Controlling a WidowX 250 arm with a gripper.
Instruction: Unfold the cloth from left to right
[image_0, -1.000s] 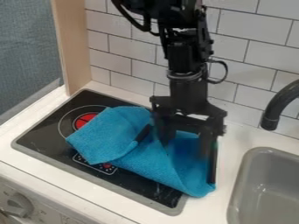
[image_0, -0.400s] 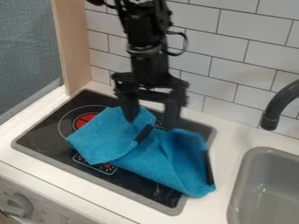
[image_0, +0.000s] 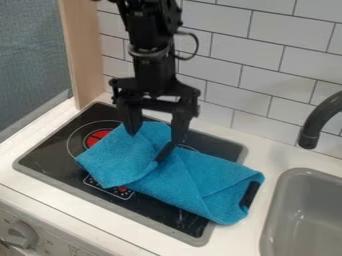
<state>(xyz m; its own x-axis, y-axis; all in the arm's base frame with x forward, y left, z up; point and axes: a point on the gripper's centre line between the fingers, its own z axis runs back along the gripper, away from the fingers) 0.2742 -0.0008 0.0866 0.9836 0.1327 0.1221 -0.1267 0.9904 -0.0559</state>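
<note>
- While a black robot arm (image_0: 152, 65) reaches down from the top edge, its black two-finger gripper (image_0: 156, 137) hangs above the left-hand half of a bright blue, textured cloth (image_0: 194, 182), fingers spread well apart with nothing pinched between them; whether the tips touch the fabric cannot be told.
- Partly folded, the cloth lies slantwise across a black, grey-rimmed cooktop (image_0: 50, 157), its right end running past the rim onto a white countertop (image_0: 267, 150).
- Creases and overlapping folds mark both halves of the cloth, with a pointed corner at its left.
- One short black strip (image_0: 164, 152) shows near the middle of the cloth, just below the gripper's right-hand finger; a second black strip (image_0: 250, 194) sits at the right end.
- Beside the cloth's upper left edge, a round red burner marking (image_0: 96, 137) shows on the cooktop.
- At right, a curved dark faucet (image_0: 320, 117) stands by a grey rectangular sink (image_0: 284, 200), before a wall of white rectangular tiles (image_0: 267, 65).
</note>
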